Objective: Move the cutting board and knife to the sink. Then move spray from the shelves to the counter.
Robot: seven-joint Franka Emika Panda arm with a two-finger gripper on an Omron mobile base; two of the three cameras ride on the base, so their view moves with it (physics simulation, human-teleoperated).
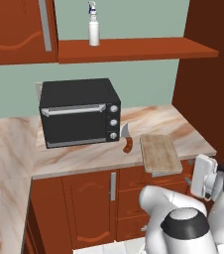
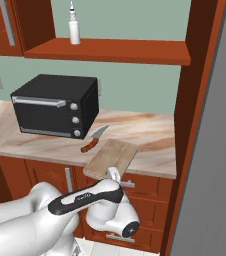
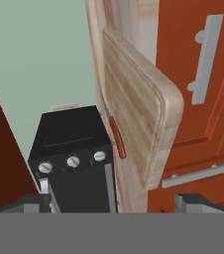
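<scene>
Gripper (image 3: 112, 198) seen spread wide, nothing held, close to cutting board (image 3: 139, 124). Board laid on counter (image 1: 84, 154), overhanging front edge; knife (image 1: 127, 139) beside it, near black oven (image 1: 79, 111). Spray (image 1: 93, 30) stood on shelves (image 1: 134, 48). No writing legible.

The flat light-brown wooden cutting board (image 1: 159, 153) lies on the beige marble-patterned stone counter (image 1: 79, 156), overhanging its near edge. The small wooden-handled knife (image 1: 127, 140) lies just left, between it and the black box-shaped oven (image 1: 79, 112). The white plastic spray bottle (image 1: 93, 30) stands on the long wooden plank shelf (image 1: 139, 49) above.

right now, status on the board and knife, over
End effector open, empty, short of the board. Board overhangs counter edge; knife beside it, by the oven. Nothing in the way.
</scene>
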